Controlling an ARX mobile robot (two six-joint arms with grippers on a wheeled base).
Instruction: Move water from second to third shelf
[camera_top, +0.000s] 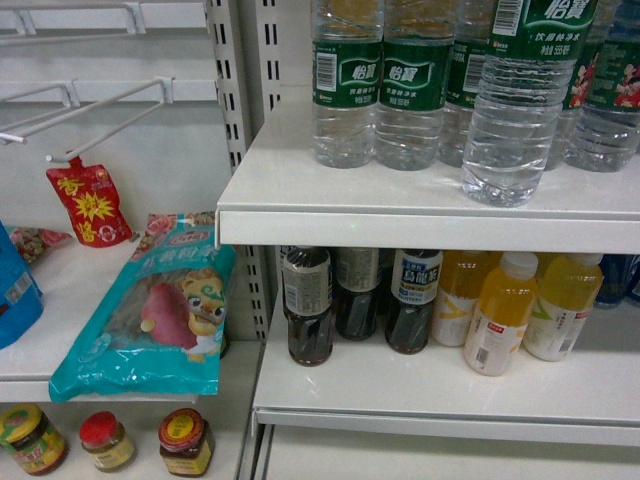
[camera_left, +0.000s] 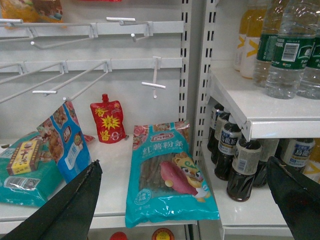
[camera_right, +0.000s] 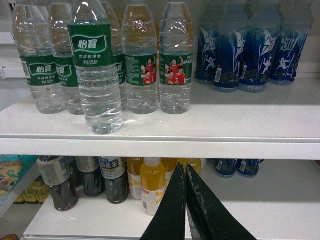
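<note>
Several water bottles with green labels stand on the upper white shelf (camera_top: 400, 215). One water bottle (camera_top: 515, 110) (camera_right: 97, 75) stands alone in front of the row, near the shelf's front edge. My right gripper (camera_right: 185, 167) is shut with nothing in it, below that shelf's edge and to the right of the front bottle, at the height of the yellow juice bottles (camera_right: 152, 190). My left gripper (camera_left: 183, 161) is wide open and empty, facing the left shelving bay; the water bottles (camera_left: 287, 50) show at its upper right. Neither gripper shows in the head view.
Dark tea bottles (camera_top: 310, 310) and yellow juice bottles (camera_top: 500, 315) fill the lower shelf (camera_top: 450, 410). Blue bottles (camera_right: 250, 47) stand right of the water. In the left bay lie a teal snack bag (camera_top: 150, 320), a red pouch (camera_top: 90, 205), wire hooks (camera_top: 100, 110) and jars (camera_top: 185, 440).
</note>
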